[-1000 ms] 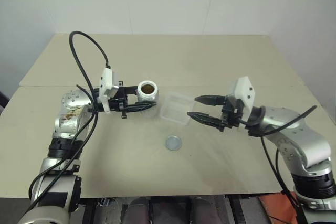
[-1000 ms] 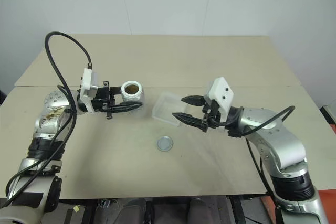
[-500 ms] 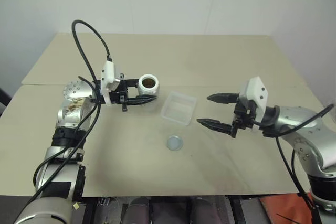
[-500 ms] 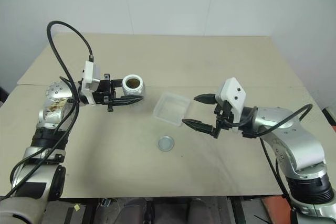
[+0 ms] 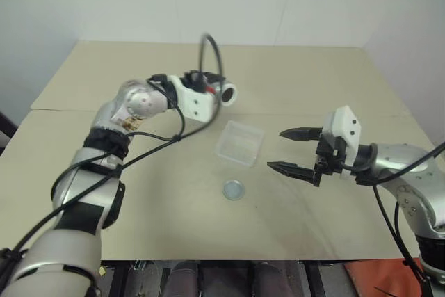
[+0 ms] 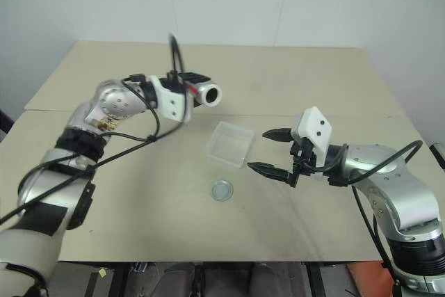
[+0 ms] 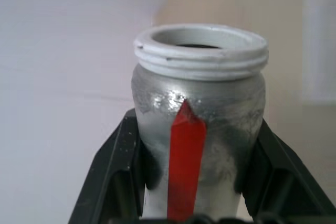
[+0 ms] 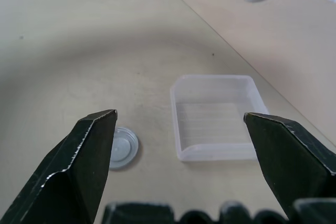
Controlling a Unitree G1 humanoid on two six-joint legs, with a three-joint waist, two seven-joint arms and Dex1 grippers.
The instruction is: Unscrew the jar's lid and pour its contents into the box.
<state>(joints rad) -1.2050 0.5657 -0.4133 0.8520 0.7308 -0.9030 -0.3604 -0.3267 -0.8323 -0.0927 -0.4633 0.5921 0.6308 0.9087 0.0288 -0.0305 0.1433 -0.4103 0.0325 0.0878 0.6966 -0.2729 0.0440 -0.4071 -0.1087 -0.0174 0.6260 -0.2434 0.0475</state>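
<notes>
The left gripper [image 7: 191,203] is squeezed tight around the jar [image 7: 198,129], one black finger on each side of its silver body, low down by the red stripe. The jar is up in the air, tipped on its side, with its open mouth pointing toward the box [image 5: 240,142] but not over it yet. The lid [image 5: 233,189] is off and lies flat on the table [image 5: 167,206], near the box on the robot's side. The box is see-through and sits on the table between the two arms. The right gripper [image 5: 295,151] has its jaws wide open and holds nothing; it hangs just beside the box. The jar looks hard and small, so it is likely light, but its shiny metal may be slippery, so a firm hold around the middle seems best. The box looks thin and light, so it could slide if bumped.
</notes>
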